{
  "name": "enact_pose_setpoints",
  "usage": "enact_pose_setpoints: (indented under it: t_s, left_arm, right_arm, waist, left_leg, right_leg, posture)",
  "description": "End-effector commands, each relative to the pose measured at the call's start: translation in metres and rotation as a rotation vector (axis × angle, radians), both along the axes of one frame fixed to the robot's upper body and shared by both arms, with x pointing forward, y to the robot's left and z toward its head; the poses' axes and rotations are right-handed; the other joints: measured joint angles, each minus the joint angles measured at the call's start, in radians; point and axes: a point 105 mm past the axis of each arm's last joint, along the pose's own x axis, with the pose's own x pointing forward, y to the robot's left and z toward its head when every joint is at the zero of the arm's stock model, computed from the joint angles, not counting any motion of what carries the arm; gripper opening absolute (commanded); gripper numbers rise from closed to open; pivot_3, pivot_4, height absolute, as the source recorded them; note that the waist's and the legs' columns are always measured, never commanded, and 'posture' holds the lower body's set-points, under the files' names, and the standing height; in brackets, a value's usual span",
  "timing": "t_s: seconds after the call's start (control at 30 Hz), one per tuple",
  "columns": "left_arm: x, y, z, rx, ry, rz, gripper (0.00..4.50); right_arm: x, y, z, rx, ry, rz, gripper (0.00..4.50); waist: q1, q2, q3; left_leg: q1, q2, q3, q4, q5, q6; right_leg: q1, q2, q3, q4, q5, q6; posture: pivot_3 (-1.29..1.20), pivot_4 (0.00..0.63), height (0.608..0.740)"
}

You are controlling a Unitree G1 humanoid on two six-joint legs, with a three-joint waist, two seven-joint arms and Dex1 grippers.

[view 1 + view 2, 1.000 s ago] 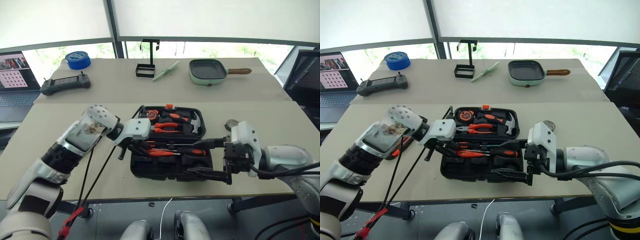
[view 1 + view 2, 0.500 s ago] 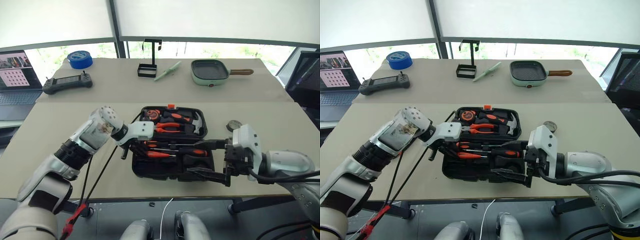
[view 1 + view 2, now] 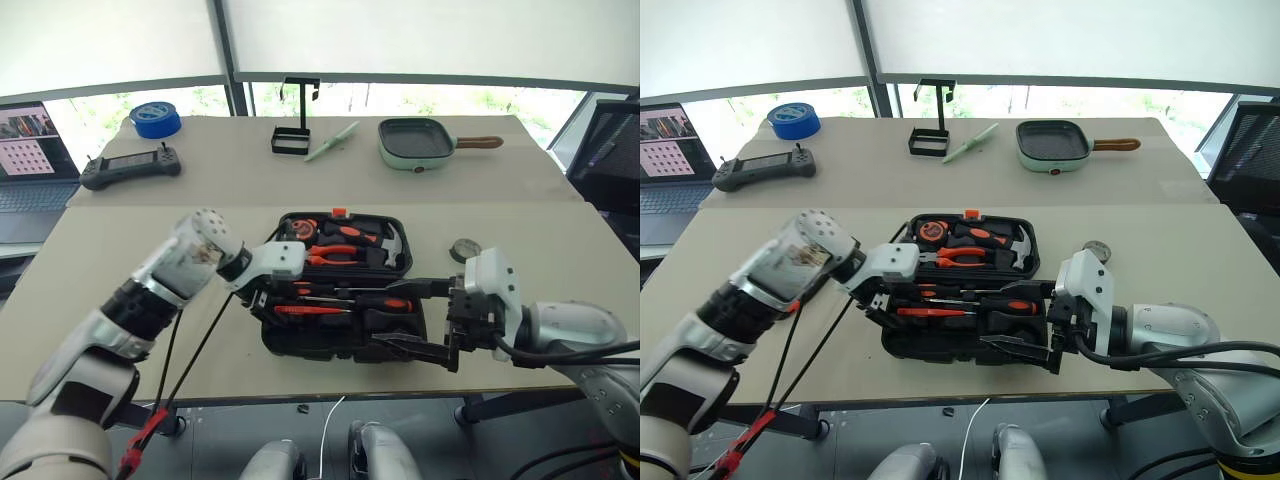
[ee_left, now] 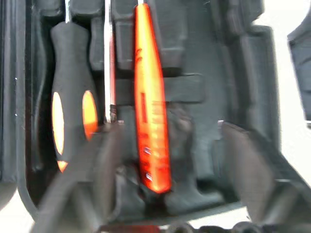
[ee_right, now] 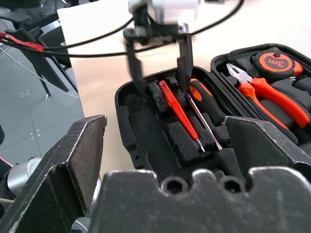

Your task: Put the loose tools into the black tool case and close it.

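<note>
the left tool [image 3: 883,298] hangs over the left end of the black tool case [image 3: 965,340], its fingers spread apart with the thin orange screwdriver [image 3: 931,311] lying free between them in the front half of the case — nothing is gripped. the right tool [image 3: 1025,318] stands wide open and empty at the case's right end, one finger above the tray and one along its front edge. the step in hand looks like seating this screwdriver: to do it well, lift the left tool straight up without dragging the handle, then check that the whole length sits down in its moulded groove, or the lid may not shut. the screwdriver's long axis runs along the length of the case, parallel to its front edge; in the right wrist view its metal tip points toward the right tool and its orange handle toward the left. an orange-and-black screwdriver [image 3: 1012,305] lies just behind it, on the same line. the case sits open on the tabletop [image 3: 1200,270], lid tray to the rear.
</note>
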Motion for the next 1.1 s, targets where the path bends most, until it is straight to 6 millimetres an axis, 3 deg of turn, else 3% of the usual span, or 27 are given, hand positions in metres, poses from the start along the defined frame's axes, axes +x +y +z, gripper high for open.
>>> enact_pose_setpoints:
  t_s: [0.03,0.13,0.23,0.43,0.57,0.73,0.9,1.1]
  left_arm:
    - [-0.010,0.005,0.025,-0.073,-0.004,-0.002,4.46]
    - [-0.007,0.004,0.036,-0.186,-0.016,0.039,4.46]
    - [0.009,-0.003,0.036,-0.314,-0.065,0.118,3.72]
    - [0.025,-0.010,0.020,-0.468,-0.038,0.227,1.50]
    - [0.022,-0.012,-0.007,-0.487,-0.012,0.253,0.04]
    - [0.010,-0.017,-0.017,-0.515,-0.005,0.214,0.04]
    - [0.017,-0.014,-0.029,-0.476,-0.039,0.238,0.04]
    - [0.010,-0.008,-0.048,-0.401,-0.069,0.181,0.04]
  right_arm:
    - [-0.002,0.003,0.010,0.019,-0.058,0.015,4.50]
    - [-0.002,0.002,0.009,0.017,-0.055,0.016,4.50]
    - [-0.002,0.002,0.008,0.017,-0.052,0.016,4.50]
    - [0.001,0.002,0.007,0.012,-0.053,0.017,4.50]
    - [0.002,-0.001,0.005,-0.001,-0.051,0.010,4.50]
    - [0.001,-0.002,0.002,-0.018,-0.049,0.011,4.50]
    - [0.001,-0.001,0.000,-0.017,-0.048,0.010,4.50]
    - [0.002,-0.001,-0.001,-0.018,-0.049,0.005,4.50]
  waist:
    - [0.000,0.000,0.000]
    - [0.005,0.000,0.000]
    - [0.011,0.000,0.000]
    - [0.005,0.000,0.000]
    - [0.002,0.000,0.000]
    - [0.003,0.000,0.000]
    - [0.008,0.000,0.000]
    - [0.004,0.000,0.000]
  left_leg:
    - [0.000,0.000,0.000,0.000,0.000,0.000]
    - [0.000,0.000,0.000,0.000,0.000,0.000]
    - [0.000,0.000,0.000,0.001,0.000,0.000]
    - [0.001,0.000,0.000,0.001,0.000,0.000]
    - [0.001,0.000,0.000,0.001,0.000,0.000]
    - [0.001,0.000,0.000,0.001,0.000,0.000]
    - [0.001,0.000,0.000,0.001,0.000,0.000]
    - [0.001,0.000,0.000,0.001,0.000,0.000]
  right_leg:
    - [0.000,0.000,0.000,0.000,0.000,0.000]
    - [0.000,0.000,0.000,0.000,0.000,0.000]
    - [0.001,0.000,0.000,0.000,0.000,0.000]
    - [0.001,0.000,0.000,0.000,0.000,0.000]
    - [0.001,0.000,0.000,0.000,0.000,0.000]
    - [0.001,0.000,0.000,0.000,0.000,0.000]
    - [0.001,-0.001,0.000,0.000,0.000,0.001]
    - [0.001,-0.001,0.000,0.000,0.000,0.001]
  posture:
    - [0.00,0.150,0.740]
    - [0.00,0.150,0.740]
    - [0.00,0.150,0.740]
    - [0.00,0.150,0.740]
    - [0.00,0.150,0.740]
    - [0.00,0.150,0.740]
    - [0.00,0.150,0.740]
    - [0.00,0.150,0.740]
